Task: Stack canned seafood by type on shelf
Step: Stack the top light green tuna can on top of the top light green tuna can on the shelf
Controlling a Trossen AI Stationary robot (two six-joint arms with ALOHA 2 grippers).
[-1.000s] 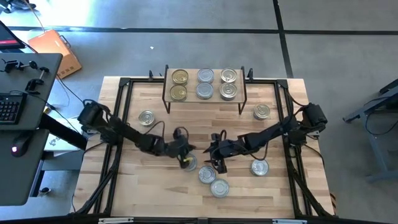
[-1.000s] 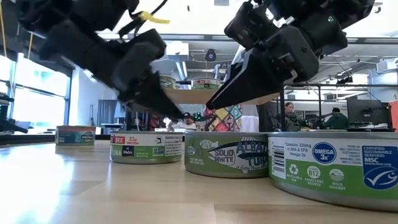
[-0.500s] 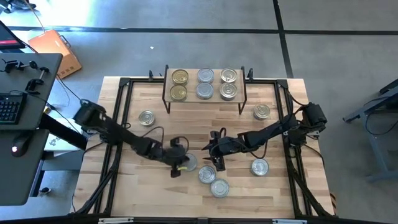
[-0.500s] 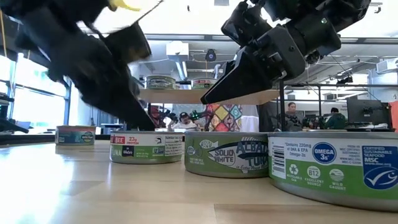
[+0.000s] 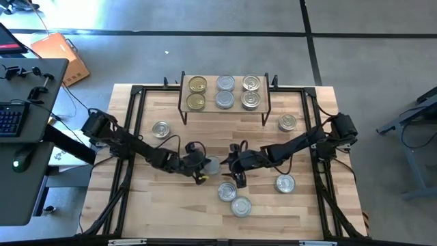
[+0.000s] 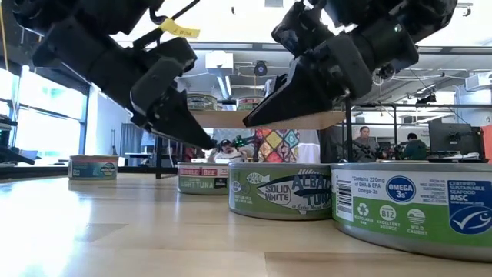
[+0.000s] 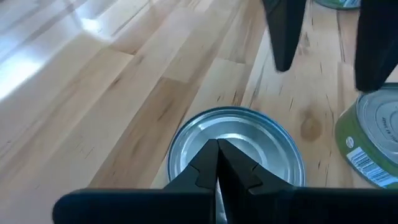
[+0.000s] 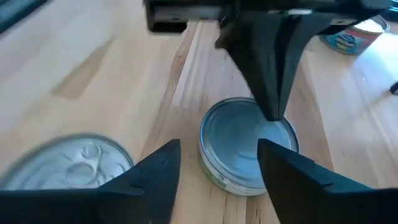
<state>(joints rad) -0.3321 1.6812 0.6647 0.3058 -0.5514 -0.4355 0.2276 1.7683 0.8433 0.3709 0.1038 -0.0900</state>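
Flat, lid up, a silver tin [image 5: 212, 164] lies between closed left jaws and parted right jaws.

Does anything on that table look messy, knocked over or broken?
Nothing looks spilled or damaged. Every can sits flat, six in tidy rows on the shelf, the others scattered across the table. The shut left gripper rests against one loose can.

The shiny silver metal tin [image 7: 235, 146] is sitting on the smooth, pale wood table [image 7: 124, 93], its glossy paper label [image 6: 206, 182] is showing, the grippers' fingers [image 8: 152, 177] are looking like matt black plastic, and the shelf [image 5: 225, 109] is showing light wood.
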